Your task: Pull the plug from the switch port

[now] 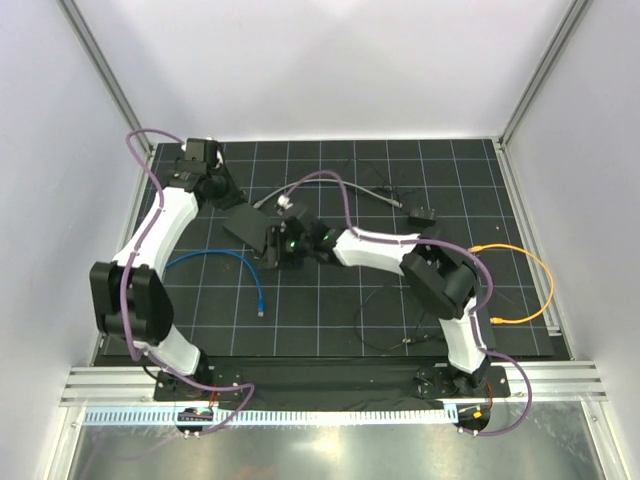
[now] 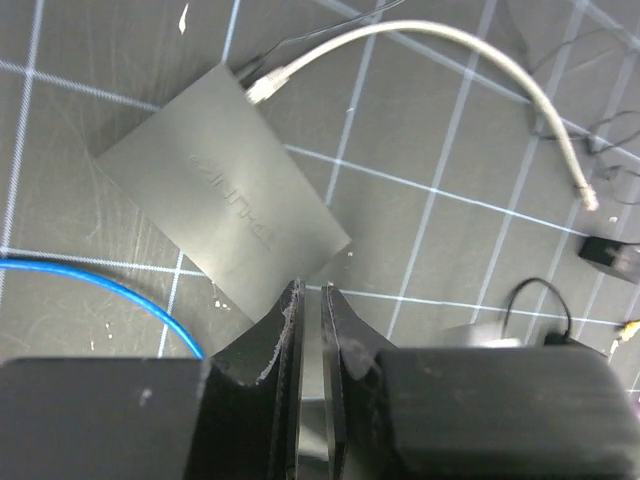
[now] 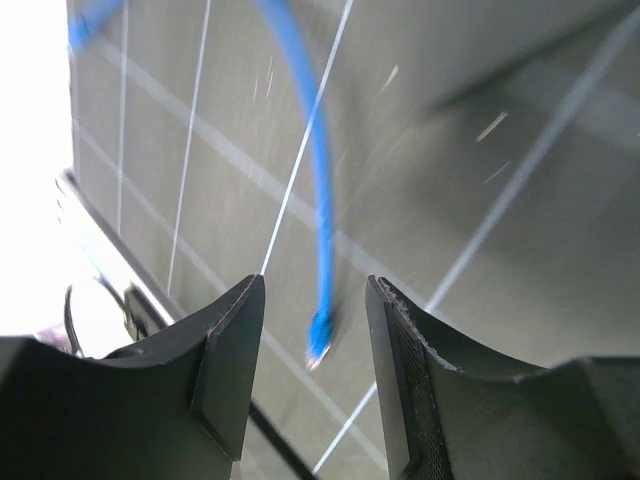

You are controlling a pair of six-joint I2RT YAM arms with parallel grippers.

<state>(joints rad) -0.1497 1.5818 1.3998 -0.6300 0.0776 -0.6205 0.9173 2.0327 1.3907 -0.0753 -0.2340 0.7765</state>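
The black switch (image 1: pixel 246 225) lies flat on the gridded mat, left of centre; the left wrist view shows its lid (image 2: pixel 225 200). A grey cable's plug (image 2: pixel 262 88) sits at the switch's far corner. The blue cable (image 1: pixel 215 258) lies loose on the mat, and its plug (image 1: pixel 262 312) rests well clear of the switch. My right gripper (image 1: pixel 287 243) hovers beside the switch, open and empty. The blurred blue plug (image 3: pixel 320 338) lies on the mat below the right gripper (image 3: pixel 315 285). My left gripper (image 2: pixel 311 290) hangs over the switch's far edge, a narrow gap between its fingers and nothing in it.
An orange cable (image 1: pixel 530 280) loops at the right edge. A small black adapter (image 1: pixel 422 213) and the grey cable's free end (image 1: pixel 395 203) lie at the back right. Thin black wires (image 1: pixel 390 320) trail near the front. Metal frame rails border the mat.
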